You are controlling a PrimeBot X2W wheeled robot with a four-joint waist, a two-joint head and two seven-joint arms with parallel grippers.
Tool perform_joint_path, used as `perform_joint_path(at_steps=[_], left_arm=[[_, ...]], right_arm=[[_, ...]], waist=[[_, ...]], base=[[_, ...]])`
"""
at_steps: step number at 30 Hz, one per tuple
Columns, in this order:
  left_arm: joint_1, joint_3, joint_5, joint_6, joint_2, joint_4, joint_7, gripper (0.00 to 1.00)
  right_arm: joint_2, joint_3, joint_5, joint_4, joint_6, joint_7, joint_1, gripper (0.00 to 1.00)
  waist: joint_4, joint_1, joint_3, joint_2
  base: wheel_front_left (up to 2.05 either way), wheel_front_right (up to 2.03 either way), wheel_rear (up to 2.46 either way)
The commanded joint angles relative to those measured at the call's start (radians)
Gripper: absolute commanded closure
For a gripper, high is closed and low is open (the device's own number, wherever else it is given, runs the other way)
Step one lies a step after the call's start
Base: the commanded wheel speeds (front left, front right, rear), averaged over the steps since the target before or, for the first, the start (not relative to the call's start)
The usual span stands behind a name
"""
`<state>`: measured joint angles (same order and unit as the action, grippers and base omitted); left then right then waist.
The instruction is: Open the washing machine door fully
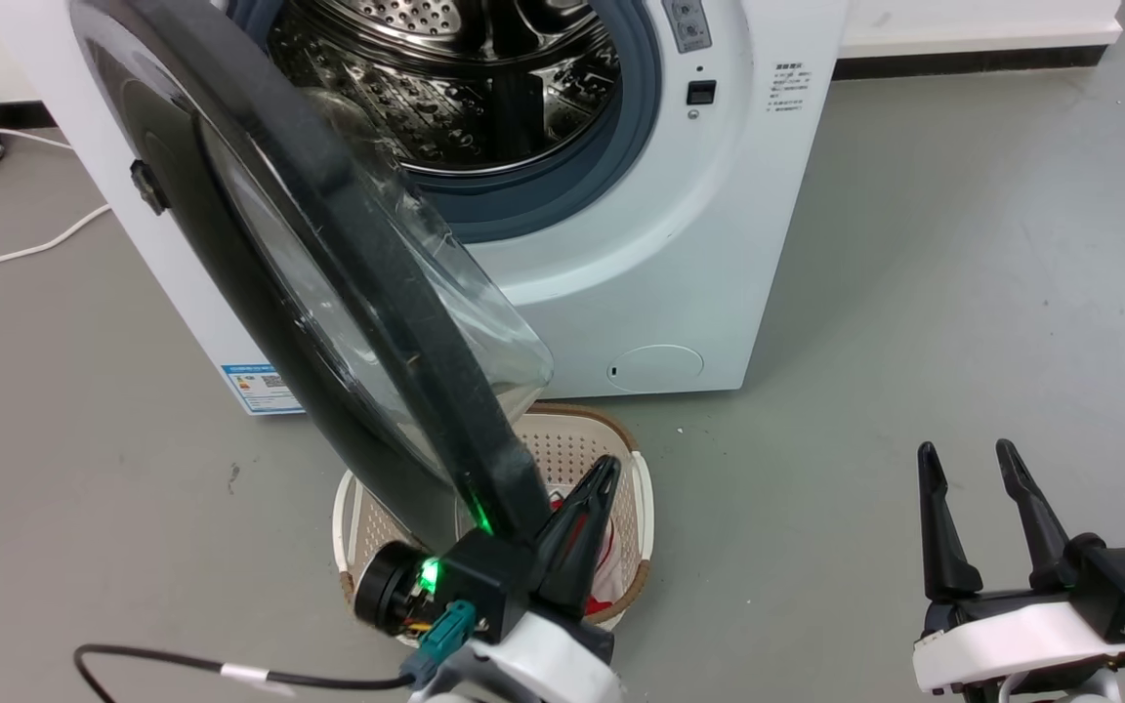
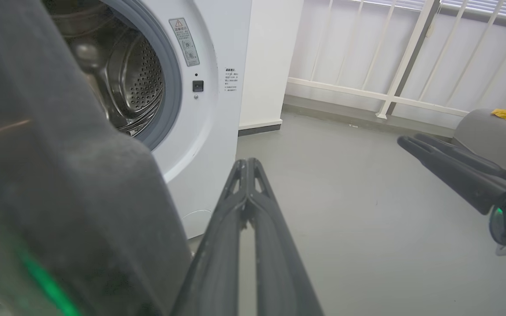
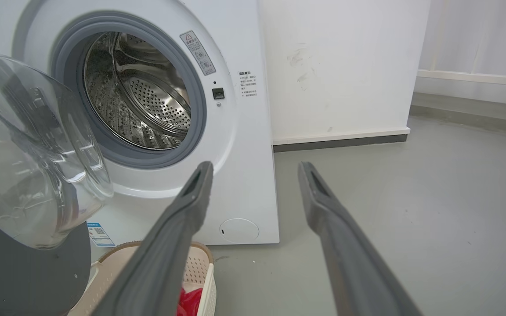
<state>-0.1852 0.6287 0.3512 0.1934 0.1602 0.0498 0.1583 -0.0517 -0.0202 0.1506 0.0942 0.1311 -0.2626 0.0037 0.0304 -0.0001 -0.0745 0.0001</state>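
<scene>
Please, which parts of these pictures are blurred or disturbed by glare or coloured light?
Left wrist view: the washing machine door is very near the lens and blurred, with a green smear low on it. Head view: a green light glows on the door's rim beside the left gripper. Right wrist view: the door's glass bowl carries white highlights and bends what lies behind it.

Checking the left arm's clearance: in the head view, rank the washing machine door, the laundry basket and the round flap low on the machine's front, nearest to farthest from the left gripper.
1. washing machine door: its black rim is right beside the left gripper, on its left.
2. laundry basket: on the floor beneath it.
3. round flap: beyond the basket, low on the machine's front.
</scene>
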Motion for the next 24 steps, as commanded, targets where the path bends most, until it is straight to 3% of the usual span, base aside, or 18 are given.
perform_joint_path(at_steps=[1,11,24], left_arm=[[0.004,-0.079,-0.002,0.052,0.073,0.023,-0.012,1.00],[0.108,-0.063,-0.015,0.093,0.112,-0.138,-0.038,1.00],[0.154,-0.068,-0.013,0.129,0.121,-0.245,-0.030,1.00]], right_arm=[[0.003,0.001,0.009,0.000,-0.001,-0.003,0.008,0.00],[0.003,-0.001,-0.001,0.002,-0.001,-0.003,0.020,0.00],[0.003,-0.013,-0.021,-0.011,-0.001,0.016,0.019,0.00]], waist=[[-0.005,0.0001,0.002,-0.0001],[-0.058,0.0001,0.006,-0.0001],[-0.244,0.0001,-0.006,-0.0001]], base=[[0.00,0.00,0.00],[0.00,0.00,0.00],[0.00,0.00,0.00]])
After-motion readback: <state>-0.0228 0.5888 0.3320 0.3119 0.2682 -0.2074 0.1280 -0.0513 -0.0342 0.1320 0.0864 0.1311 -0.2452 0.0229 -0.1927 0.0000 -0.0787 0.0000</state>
